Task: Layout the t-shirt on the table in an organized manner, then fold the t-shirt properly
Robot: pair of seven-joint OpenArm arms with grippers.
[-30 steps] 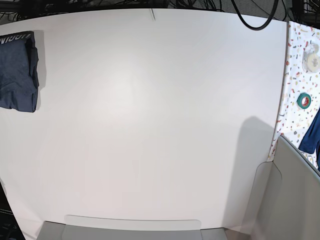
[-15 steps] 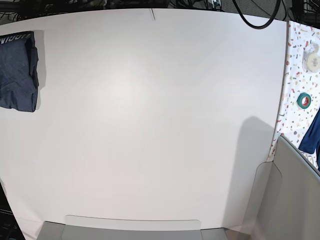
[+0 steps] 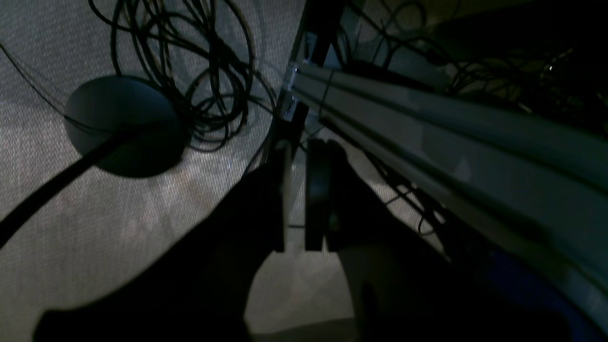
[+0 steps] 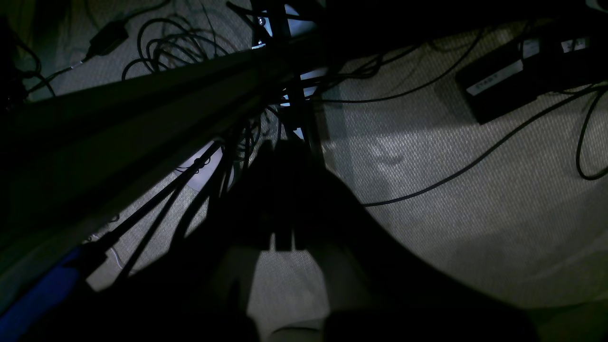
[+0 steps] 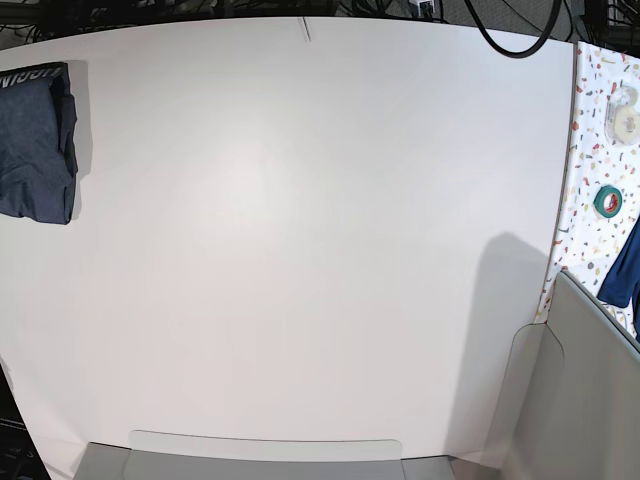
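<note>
Table (image 5: 300,230): broad white top, filling the base view; no arm anywhere over it. Likely a rest pose, both arms parked below the table edge.

T-shirt (image 5: 35,140): folded into a compact dark navy bundle, white lettering along its top edge, lying at the far left edge of the table, partly cut off by the frame. Well apart from the centre; probably set aside there as finished, or staged for a fresh layout. Cannot tell which.

Speckled side surface (image 5: 600,150) at the right edge: two tape rolls, one pale (image 5: 627,121), one green (image 5: 607,201), and a blue cloth scrap (image 5: 625,265) hanging past the edge. Off the work area, so out of the way.

Left gripper (image 3: 297,190): pointing down at carpet and cables, jaws parted by a narrow slit, nothing between them.

Right gripper (image 4: 282,199): dark, pointing at the floor, fingers pressed together, clenched on nothing.
</note>
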